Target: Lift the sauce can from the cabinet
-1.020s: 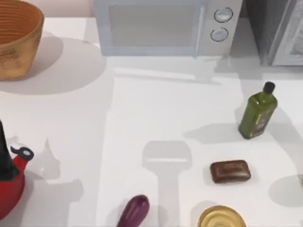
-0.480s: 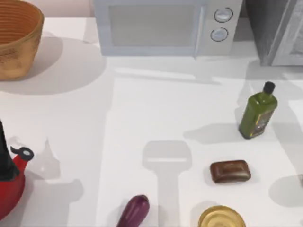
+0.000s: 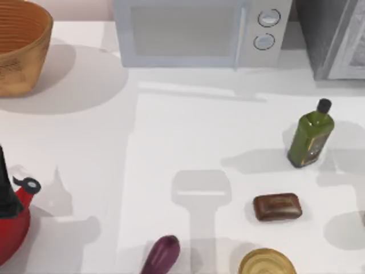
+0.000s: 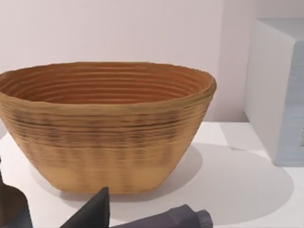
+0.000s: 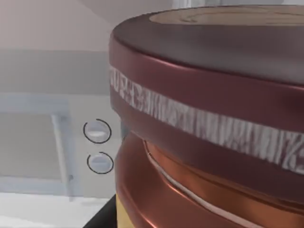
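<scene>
The sauce can (image 5: 209,123) looms close in the right wrist view: brown lid, maroon band with a pale stripe, coppery lower part. It hangs tilted in front of the microwave's two knobs (image 5: 98,146), with my right gripper shut on it; a dark sliver of a finger (image 5: 100,219) peeks out below the can. The cabinet (image 3: 333,35) stands at the table's back right corner, dark grey with a pale door frame. My left gripper (image 4: 52,214) is parked, open, near the wicker basket (image 4: 107,126) at the far left.
A white microwave (image 3: 197,31) stands at the back centre. A green bottle (image 3: 310,136), a brown bar (image 3: 277,206), a gold-topped can (image 3: 267,264), an eggplant (image 3: 161,254) and a red kettle (image 3: 12,220) sit on the table.
The shadow on the table's right side has slid from near the cabinet toward the front, past the green bottle. The objects on the table have stayed put.
</scene>
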Robot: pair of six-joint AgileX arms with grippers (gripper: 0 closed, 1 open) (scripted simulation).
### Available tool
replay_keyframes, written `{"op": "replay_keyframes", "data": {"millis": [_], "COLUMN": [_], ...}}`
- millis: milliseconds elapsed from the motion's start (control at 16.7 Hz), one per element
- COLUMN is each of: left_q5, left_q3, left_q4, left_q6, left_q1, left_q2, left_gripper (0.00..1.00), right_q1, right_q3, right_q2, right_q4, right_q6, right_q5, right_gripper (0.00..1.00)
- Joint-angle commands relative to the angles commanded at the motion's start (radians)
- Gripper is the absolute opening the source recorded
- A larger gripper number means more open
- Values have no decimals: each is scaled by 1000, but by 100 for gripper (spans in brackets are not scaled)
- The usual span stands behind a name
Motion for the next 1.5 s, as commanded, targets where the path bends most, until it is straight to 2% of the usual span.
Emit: {"op": "replay_keyframes", "data": {"millis": [300,540,1020,1500], "left_q5": [0,0,0,0], "left_q3": [0,0,0,0], "left_q4": [0,0,0,0], "left_q6": [0,0,0,0], "left_q1": [0,0,0,0], "left_q2": [0,0,0,0], "left_gripper": [100,100,100,100], "right_q1": [-87,-119,-105,80], "right_q3": [-380,-498,-487,-309], "right_q2": [-268,-367,-352,-84], "right_q4": [143,199,211,427], "right_q6": [-9,-13,-18,-76], "right_q5": [-36,-39,-31,41], "right_gripper": [0,0,0,0]}}
